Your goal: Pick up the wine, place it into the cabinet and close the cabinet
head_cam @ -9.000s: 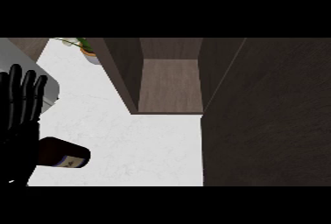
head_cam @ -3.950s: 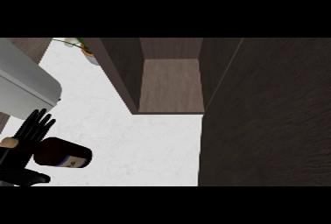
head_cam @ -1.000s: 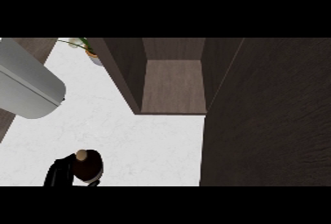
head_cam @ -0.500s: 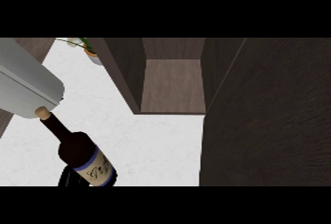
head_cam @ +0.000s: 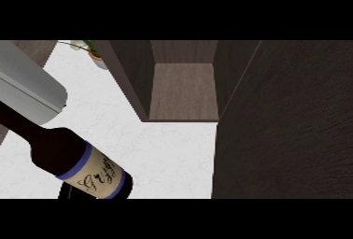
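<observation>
Head view shows us the wine bottle [head_cam: 69, 154] large in the lower left, tilted over the counter's near left corner. Its base end points down and right toward the near edge and its shoulder points up and left. A pale label [head_cam: 96, 175] with dark script wraps the body between two blue bands [head_cam: 74, 162]. The neck passes in front of a grey object at the far left and runs out of the picture's left edge, so we cannot see the top of the bottle.

Of the left hand [head_cam: 71, 192] we make out only a dark sliver at the lower edge, just under the label and touching the bottle. The bottle hides the rest, and we cannot tell whether the hand is clasped round the bottle or lying slack against it.

The counter [head_cam: 172, 149] is white and faintly marbled. The cabinet [head_cam: 131, 79] stands at its far edge, open toward us, and we look onto a brown shelf floor [head_cam: 183, 91] between two dark side walls. The bottle is outside that compartment and well apart from it, to its near left.

A broad dark panel [head_cam: 289, 126] covers the counter's whole right side, from the far edge to the near edge, and meets the cabinet's right wall. A potted plant [head_cam: 95, 52] sits at the far edge, just beside the cabinet's left wall.
</observation>
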You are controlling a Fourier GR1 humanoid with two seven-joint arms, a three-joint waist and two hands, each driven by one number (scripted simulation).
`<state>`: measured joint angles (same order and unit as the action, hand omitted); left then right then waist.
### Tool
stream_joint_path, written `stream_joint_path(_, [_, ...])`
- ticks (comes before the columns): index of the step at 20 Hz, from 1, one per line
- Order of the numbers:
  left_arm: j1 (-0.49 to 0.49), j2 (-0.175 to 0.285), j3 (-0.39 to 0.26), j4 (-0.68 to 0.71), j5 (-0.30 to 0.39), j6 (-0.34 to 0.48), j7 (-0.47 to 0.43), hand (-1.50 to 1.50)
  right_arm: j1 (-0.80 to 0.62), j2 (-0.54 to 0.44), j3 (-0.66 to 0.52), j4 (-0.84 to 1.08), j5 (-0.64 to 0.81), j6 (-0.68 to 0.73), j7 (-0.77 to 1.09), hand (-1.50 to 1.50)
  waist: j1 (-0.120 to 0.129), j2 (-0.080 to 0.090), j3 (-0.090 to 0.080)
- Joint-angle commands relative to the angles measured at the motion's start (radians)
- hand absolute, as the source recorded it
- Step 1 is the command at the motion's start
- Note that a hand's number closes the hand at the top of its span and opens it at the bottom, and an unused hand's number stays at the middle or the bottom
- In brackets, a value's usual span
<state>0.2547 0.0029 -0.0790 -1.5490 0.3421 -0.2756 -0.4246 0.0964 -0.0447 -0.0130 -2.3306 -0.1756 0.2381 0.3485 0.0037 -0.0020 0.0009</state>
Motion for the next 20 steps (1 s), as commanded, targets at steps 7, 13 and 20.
stream_joint_path(7, [-0.165, -0.003, -0.113, -0.165, 0.047, 0.29, 0.191, 1.5, -0.104, 0.0, -0.01, 0.074, 0.006, -0.022, 0.012, -1.5, -0.002, 0.002, -0.001])
stream_joint_path(13, [-0.313, -0.003, -0.186, -0.136, 0.014, 0.447, 0.208, 1.5, -0.016, -0.011, -0.038, 0.037, -0.046, 0.018, -0.012, -1.5, -0.007, 0.002, -0.001])
stream_joint_path(20, [-0.466, -0.003, -0.274, -0.043, -0.021, 0.637, 0.203, 1.5, -0.009, -0.009, -0.06, 0.081, -0.036, 0.04, -0.073, -1.5, -0.009, 0.002, -0.001])
